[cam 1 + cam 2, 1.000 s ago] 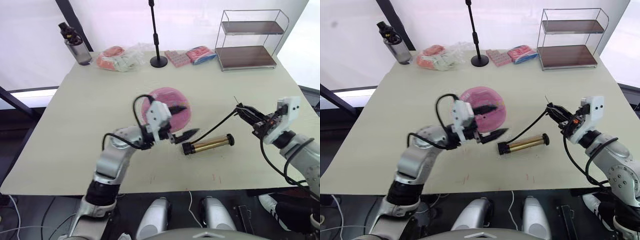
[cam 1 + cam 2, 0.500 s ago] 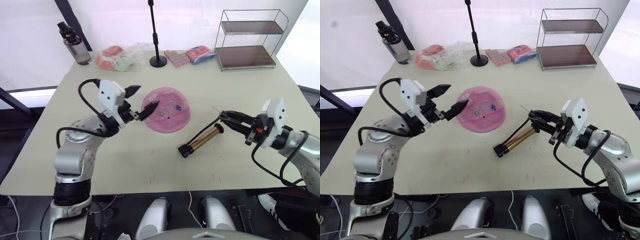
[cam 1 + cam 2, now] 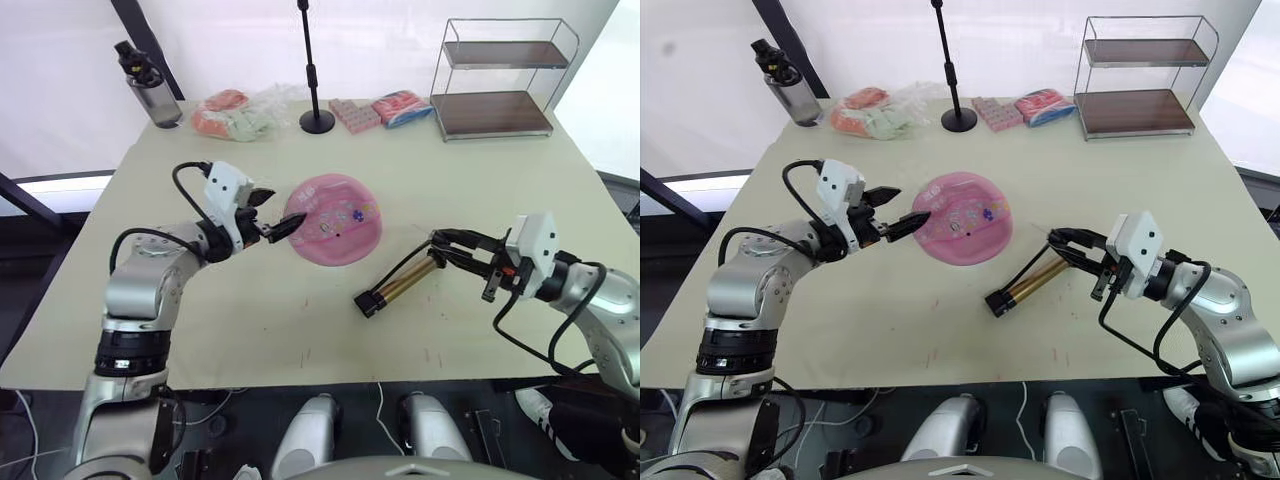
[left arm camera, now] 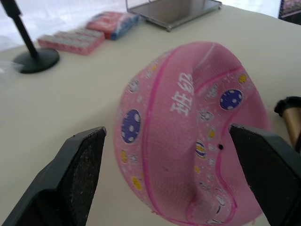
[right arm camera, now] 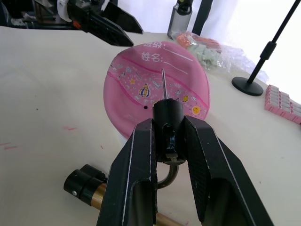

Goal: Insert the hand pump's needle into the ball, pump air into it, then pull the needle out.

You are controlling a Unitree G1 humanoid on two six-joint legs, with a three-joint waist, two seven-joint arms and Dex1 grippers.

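The pink ball (image 3: 334,220) lies in the middle of the desk (image 3: 500,180). It is soft and squashed, more like a flat dish than a round ball. It has little colourful stickers on it.

The left pincer (image 3: 275,212) hangs just beside the ball's left edge. Its two black fingers (image 4: 80,179) are spread wide apart, both on the same side of the ball, and they hold nothing.

The right pincer (image 5: 168,141) is to the right of the ball, a little apart from it. It is squeezed tight on the black fitting of the needle (image 5: 162,84). The thin metal pin points at the ball but does not touch it.

The gold pump (image 3: 400,286) lies on its side on the desk, between the ball and the right pincer. Its black hose (image 3: 1065,240) curves up to the needle.

At the far edge of the desk stand a bottle (image 3: 148,88), a black stand (image 3: 313,70) and a wire shelf (image 3: 500,80).
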